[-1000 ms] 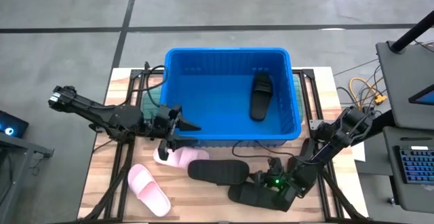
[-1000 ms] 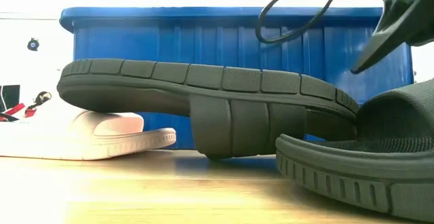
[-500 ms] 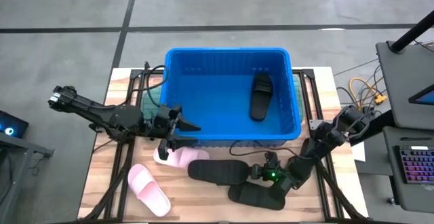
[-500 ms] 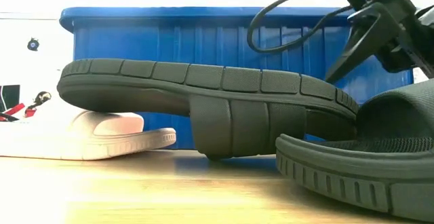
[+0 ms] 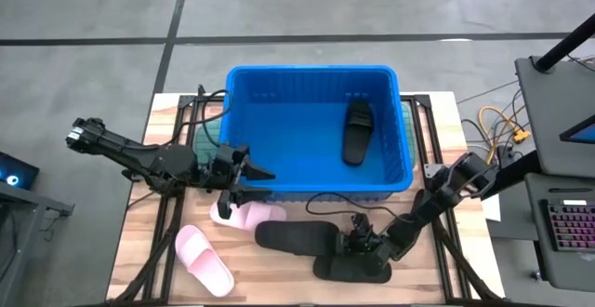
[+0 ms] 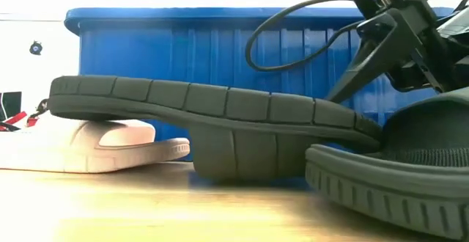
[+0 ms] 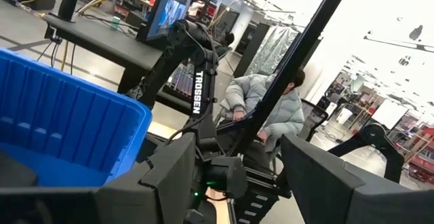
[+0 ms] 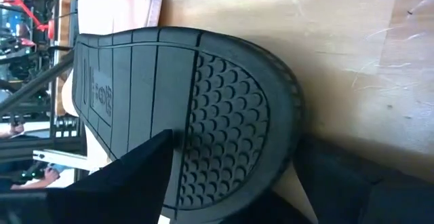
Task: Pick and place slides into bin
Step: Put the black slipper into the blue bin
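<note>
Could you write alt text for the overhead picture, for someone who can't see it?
Seen from above, a big bright blue plastic bin on a wooden table holds one black foam slide sandal. In front lie two light pink sandals and two dark ones. The right hand sits at the dark pair; the left hand hovers by the bin's front wall.

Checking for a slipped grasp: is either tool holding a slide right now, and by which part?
Nothing is clearly held. The right tool stands open around the toe end of the upside-down black slide. The left tool hangs open, empty, beside the bin.

Even, soft overhead light — blown-out white backdrop in low view, faint shadows.
</note>
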Robot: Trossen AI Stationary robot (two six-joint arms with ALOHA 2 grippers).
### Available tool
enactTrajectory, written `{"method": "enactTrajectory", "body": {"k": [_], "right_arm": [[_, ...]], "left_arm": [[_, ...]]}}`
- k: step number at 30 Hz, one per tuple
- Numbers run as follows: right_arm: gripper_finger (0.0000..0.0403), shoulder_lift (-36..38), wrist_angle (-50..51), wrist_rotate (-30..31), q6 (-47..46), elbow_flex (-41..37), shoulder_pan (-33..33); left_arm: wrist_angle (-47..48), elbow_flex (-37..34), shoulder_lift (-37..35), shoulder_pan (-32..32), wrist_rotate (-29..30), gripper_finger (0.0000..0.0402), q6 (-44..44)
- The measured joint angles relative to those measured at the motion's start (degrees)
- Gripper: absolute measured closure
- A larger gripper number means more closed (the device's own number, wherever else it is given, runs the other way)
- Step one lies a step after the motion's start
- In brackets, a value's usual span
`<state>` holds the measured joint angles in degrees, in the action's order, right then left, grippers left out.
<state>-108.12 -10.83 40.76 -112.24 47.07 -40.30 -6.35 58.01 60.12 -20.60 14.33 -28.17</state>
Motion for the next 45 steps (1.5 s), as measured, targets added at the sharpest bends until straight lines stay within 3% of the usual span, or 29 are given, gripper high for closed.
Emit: {"method": "enactTrajectory", "body": {"k": [4, 12, 20, 29, 36, 45], "right_arm": [[0.0178, 0.0, -0.1, -0.6, 0.7, 0.0, 0.1], [0.0367, 1.0, 0.3, 1.0, 2.7, 0.6, 0.1], [0.037, 9.5, 1.0, 3.0, 11.2, 0.5, 0.3], [0.0372, 28.7, 10.4, 3.4, 25.2, 0.9, -1.4], [0.0374, 39.5, 29.3, 3.3, 31.8, 9.6, -4.0], [0.0374, 41.2, 31.8, 2.9, 50.5, 24.1, -6.9]], "left_arm": [[0.0, -0.1, 0.0, 0.0, 0.1, 0.0198, 0.0], [0.0, -0.2, 0.0, 0.0, 0.7, 0.0198, 0.0], [0.0, -0.2, 0.0, 0.0, 1.0, 0.0198, 1.6], [-0.3, -0.2, 0.0, 0.0, 1.1, 0.0198, 3.5], [-0.3, -0.2, 0.0, 0.0, 1.1, 0.0198, 4.4], [-0.5, -0.2, 0.0, 0.3, 1.1, 0.0198, 4.6]]}}
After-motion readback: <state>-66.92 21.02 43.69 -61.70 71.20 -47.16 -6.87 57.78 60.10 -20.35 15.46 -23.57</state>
